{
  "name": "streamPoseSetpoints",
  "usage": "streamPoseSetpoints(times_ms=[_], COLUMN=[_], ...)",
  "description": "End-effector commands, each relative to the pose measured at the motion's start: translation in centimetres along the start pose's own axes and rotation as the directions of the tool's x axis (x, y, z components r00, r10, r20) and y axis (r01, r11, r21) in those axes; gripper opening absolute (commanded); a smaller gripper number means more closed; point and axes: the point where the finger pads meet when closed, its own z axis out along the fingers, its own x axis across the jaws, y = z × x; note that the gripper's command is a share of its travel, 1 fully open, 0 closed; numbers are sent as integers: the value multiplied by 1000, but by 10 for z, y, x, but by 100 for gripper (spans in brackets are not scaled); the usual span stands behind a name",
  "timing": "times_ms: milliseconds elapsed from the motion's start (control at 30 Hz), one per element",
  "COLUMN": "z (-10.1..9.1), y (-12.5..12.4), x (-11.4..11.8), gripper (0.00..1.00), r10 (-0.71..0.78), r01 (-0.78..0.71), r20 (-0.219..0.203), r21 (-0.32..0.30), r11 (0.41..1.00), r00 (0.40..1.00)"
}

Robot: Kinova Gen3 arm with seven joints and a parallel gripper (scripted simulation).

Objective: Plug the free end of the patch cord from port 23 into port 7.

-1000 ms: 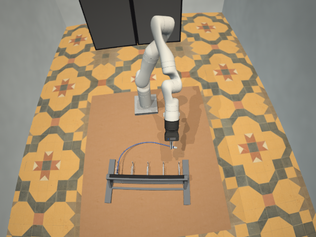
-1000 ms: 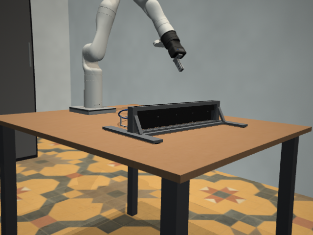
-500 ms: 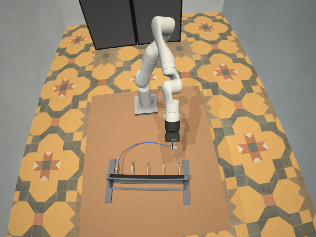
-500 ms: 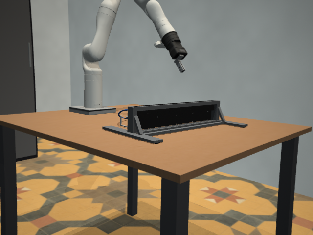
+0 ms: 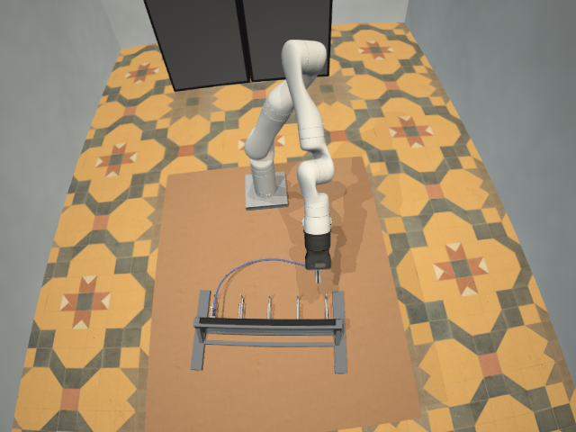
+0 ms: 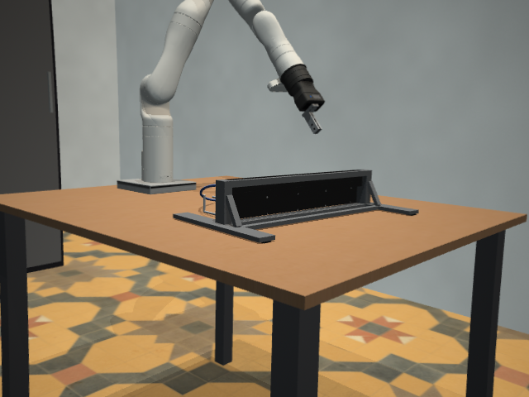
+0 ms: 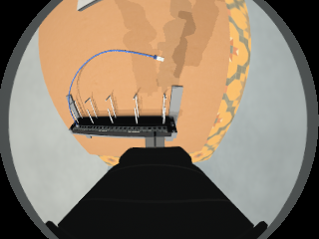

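Hanging high above the rack [image 6: 294, 194], the gripper [image 6: 315, 123] had its fingers pressed together on nothing; the cord's free plug [image 7: 159, 59] lay on the table [image 6: 341, 256] at the rack's one o'clock in the wrist view.

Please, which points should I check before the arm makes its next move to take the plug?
1. Claw open for grasping: not ok, shut on nothing.
2. Small white plug of the thin blue patch cord on the table: ok, lying free.
3. Claw low beside the plug: not ok, it is high above.
4. Grey metal rack upright on the brown wooden table: ok.
5. Plug latch up: cannot tell.
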Motion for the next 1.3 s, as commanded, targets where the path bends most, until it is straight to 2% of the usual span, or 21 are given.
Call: streamPoseSetpoints(times_ms=[0,100,167,433,633,867,1267], z=[19,34,34,73,92,98,98], y=[6,6,6,5,5,5,5], x=[-14,-15,-15,-16,-16,-16,-16], gripper=[0,0,0,0,0,0,0], r10=[13,6,6,11,13,14,30], r01=[-12,-6,-6,-11,-13,-14,-30], r20=[22,22,22,21,21,21,21], r21=[-5,-5,-5,-4,-4,-4,-4], r11=[1000,1000,1000,1000,1000,1000,1000], r00=[1000,1000,1000,1000,1000,1000,999])
